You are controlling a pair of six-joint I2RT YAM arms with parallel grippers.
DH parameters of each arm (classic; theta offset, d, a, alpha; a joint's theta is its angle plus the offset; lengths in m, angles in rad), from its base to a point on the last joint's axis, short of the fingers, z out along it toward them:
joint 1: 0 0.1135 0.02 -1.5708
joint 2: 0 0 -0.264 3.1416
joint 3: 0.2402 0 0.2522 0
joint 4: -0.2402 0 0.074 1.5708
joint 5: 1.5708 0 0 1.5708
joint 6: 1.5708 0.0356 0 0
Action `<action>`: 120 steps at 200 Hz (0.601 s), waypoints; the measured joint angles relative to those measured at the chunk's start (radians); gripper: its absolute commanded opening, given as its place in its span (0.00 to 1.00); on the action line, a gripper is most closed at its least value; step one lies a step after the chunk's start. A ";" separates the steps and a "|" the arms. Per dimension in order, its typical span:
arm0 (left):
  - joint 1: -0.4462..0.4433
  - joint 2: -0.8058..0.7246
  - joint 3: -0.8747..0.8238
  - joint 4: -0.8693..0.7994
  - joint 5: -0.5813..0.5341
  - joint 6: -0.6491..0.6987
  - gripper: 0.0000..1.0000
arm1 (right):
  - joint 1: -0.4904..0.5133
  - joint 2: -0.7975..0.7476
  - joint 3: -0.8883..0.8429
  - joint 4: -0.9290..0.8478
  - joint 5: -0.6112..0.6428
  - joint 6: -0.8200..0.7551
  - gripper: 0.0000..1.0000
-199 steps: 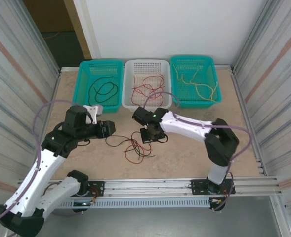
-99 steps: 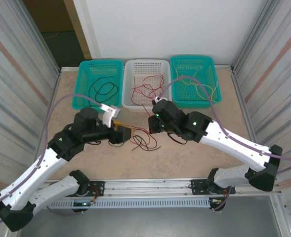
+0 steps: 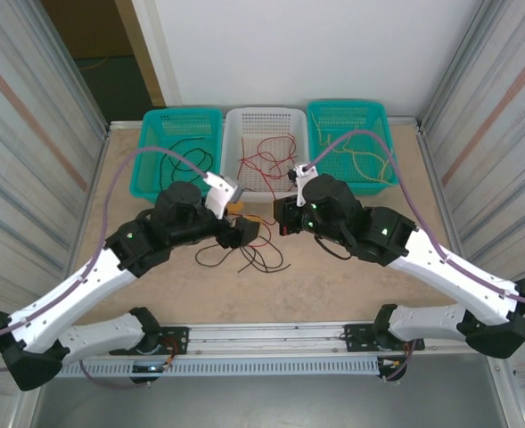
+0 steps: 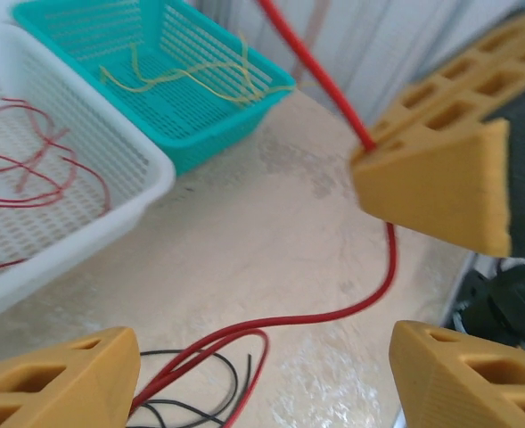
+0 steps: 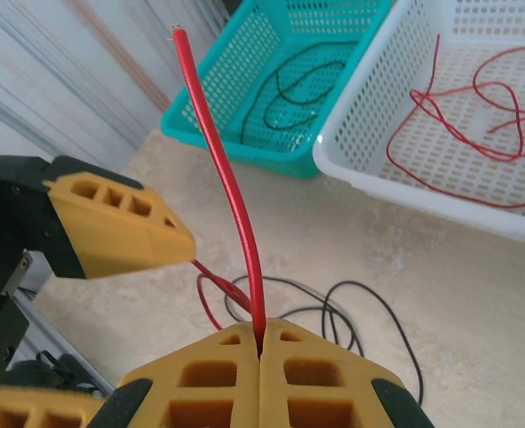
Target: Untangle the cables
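From above, thin wires lie colour-sorted in the teal and white plastic mesh baskets [image 3: 266, 112] at the frame's top. A small red-and-black tangle [image 3: 253, 259] lies mid-table [image 3: 315, 285], unsorted.

Left wrist: the left gripper [image 4: 264, 343] gapes open above it.

Right wrist: the right gripper [image 5: 260, 343] pinches a thin red wire [image 5: 231, 178].

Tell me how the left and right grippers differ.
The left gripper stands open; the right gripper is shut. The left gripper holds nothing; the right gripper pinches a red cable. Both are yellow-fingered.
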 measured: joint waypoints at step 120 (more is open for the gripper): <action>0.096 -0.102 -0.132 -0.043 -0.023 -0.566 0.73 | 0.015 -0.038 -0.035 0.096 0.021 0.061 0.00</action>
